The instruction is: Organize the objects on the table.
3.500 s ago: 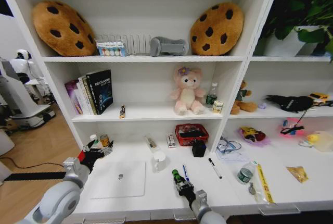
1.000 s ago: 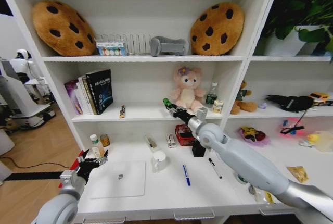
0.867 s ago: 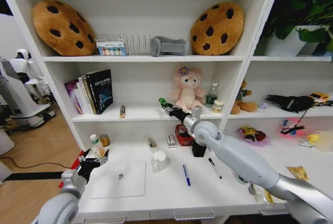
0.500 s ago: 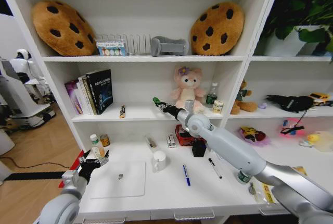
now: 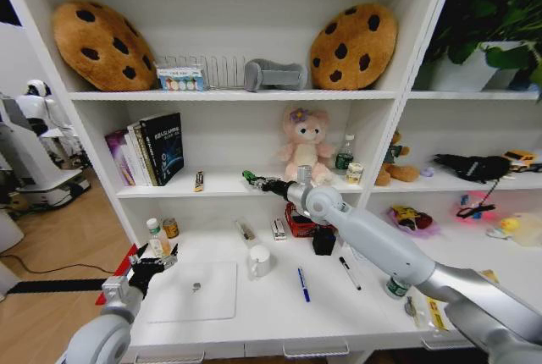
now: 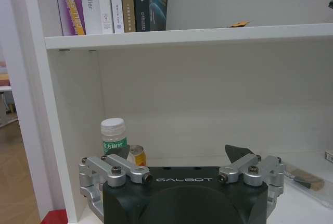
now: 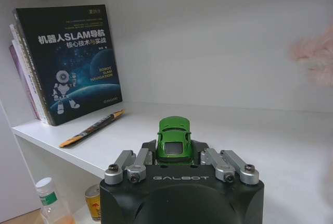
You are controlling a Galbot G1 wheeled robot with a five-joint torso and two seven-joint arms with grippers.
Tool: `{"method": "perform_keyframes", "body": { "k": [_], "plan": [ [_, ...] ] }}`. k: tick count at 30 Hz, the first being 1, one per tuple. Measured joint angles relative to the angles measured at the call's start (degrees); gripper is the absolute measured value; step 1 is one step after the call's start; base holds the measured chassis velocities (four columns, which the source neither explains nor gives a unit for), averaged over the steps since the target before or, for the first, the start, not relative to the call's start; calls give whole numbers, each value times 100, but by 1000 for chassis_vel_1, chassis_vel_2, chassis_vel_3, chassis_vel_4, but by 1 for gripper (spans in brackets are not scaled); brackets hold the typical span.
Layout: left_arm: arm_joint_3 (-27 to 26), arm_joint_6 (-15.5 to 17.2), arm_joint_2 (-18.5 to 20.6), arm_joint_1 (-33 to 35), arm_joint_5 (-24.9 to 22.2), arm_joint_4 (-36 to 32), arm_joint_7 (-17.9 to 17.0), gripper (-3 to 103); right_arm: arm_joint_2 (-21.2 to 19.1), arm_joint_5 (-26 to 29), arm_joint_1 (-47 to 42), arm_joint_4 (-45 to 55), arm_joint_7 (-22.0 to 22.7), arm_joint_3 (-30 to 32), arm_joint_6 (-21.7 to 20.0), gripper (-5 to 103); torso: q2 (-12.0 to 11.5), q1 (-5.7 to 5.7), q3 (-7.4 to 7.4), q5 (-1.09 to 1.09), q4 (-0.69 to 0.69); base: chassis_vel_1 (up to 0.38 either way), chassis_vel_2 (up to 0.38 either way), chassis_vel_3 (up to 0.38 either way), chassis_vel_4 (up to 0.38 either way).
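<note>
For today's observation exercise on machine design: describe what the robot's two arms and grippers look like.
Both arms have smooth, rounded light grey shells. Each ends in a black gripper, the right gripper and left gripper, with a black housing marked GALBOT in pale letters and silver metal finger links fastened with dark screws. The left one shows black and silver parts in the head view.

"GALBOT" on both grippers; "ROBOT SLAM NAVIGATION" on dark book [image 7: 78,62].
</note>
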Motion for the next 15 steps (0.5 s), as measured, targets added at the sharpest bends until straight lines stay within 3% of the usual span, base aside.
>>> {"method": "perform_keyframes", "body": {
  "k": [15],
  "plan": [
    [16,-25,-67,4,40,-11,24,100,299,-230,372,-652,-37,-450,38,35,1,0,-1,0,-2,0,0,0,0]
  ]
}}
